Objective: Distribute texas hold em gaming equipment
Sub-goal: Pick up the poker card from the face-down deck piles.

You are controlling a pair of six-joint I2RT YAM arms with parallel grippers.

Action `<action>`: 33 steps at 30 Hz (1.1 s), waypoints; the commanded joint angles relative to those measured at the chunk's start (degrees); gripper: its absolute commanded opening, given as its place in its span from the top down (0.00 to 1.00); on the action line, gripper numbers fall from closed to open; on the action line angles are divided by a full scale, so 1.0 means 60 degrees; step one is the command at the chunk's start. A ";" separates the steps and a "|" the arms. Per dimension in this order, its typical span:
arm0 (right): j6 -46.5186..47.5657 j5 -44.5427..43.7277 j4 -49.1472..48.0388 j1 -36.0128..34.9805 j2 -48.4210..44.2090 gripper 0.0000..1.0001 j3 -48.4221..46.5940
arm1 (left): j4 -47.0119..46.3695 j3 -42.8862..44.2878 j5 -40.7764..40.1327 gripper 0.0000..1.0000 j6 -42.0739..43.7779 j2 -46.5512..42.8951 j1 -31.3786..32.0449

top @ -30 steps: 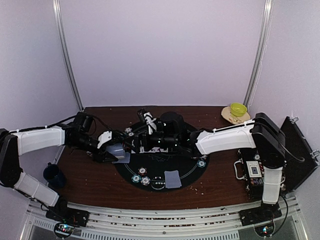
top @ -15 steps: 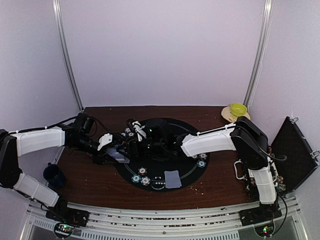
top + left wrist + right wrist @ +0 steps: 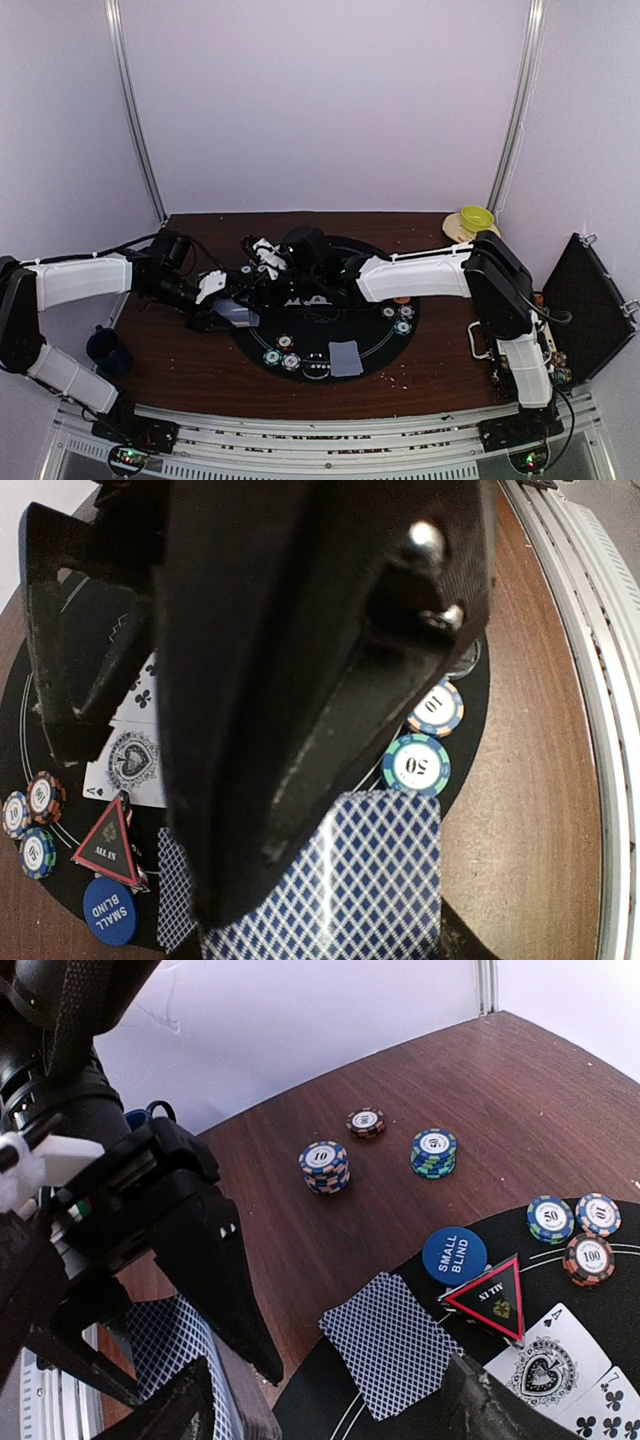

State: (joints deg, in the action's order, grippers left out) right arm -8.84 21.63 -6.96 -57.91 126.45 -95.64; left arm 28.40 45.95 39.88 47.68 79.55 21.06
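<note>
Right now your left gripper [image 3: 225, 305] is clamped on the deck [image 3: 350, 880] and holds it back-up at about 9 o'clock on the rim of the mat [image 3: 375, 350]. Your right gripper [image 3: 330, 1405] hangs just beside the deck, with its jaws spread wide and nothing between them.

On the mat, one dealt card [image 3: 345, 357] lies face-down at 6 o'clock, with chips [image 3: 281, 358] near it at 7 o'clock. From the right wrist you see a second face-down card [image 3: 390, 1345] on the mat's edge, touching the tip of the red triangle [image 3: 490, 1300]. The blue button [image 3: 455, 1253] sits just beside the triangle, and an ace [image 3: 545, 1365] lies face-up next to it. More chip stacks [image 3: 325, 1165] stand off the mat on the bare wood.

You are probably about to pull the next card off the deck.

Expect the cards to be light, thin and slick. They will bend under a hard pinch, and two may slide off together. Take the top card by the free short edge that juts out past the left fingers. Pinch it flat between back and face, and draw it sideways along the deck rather than lifting it straight up. Keep the left grip firm while you pull, or the whole deck may fan out or slip.

The chips look stiff and small, so a hold across the rim should suit them.
</note>
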 commanded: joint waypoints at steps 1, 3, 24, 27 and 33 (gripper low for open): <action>0.0433 0.0375 0.0353 -0.0047 0.0267 0.20 -0.0284 | -0.0043 0.0017 0.0310 0.48 0.0162 0.0126 0.0042; 0.0467 0.0126 0.0495 -0.0050 0.0381 0.20 -0.0417 | -0.0046 0.0017 0.0313 0.48 0.0156 0.0131 0.0049; 0.0814 -0.0569 0.0413 0.0152 -0.0190 0.57 0.0338 | -0.0017 0.0046 0.0292 0.48 0.0197 0.0273 0.0049; 0.0847 -0.0352 0.0392 0.0159 -0.0257 0.59 0.0373 | -0.0017 0.0046 0.0269 0.47 0.0192 0.0291 0.0046; 0.0990 0.0264 0.0223 0.0174 -0.0635 0.72 0.0688 | -0.0017 0.0061 0.0246 0.47 0.0187 0.0343 0.0049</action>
State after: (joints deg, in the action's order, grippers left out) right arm -4.16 23.18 -5.69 -58.19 126.30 -93.60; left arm 28.36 45.95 38.76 47.97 81.34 21.06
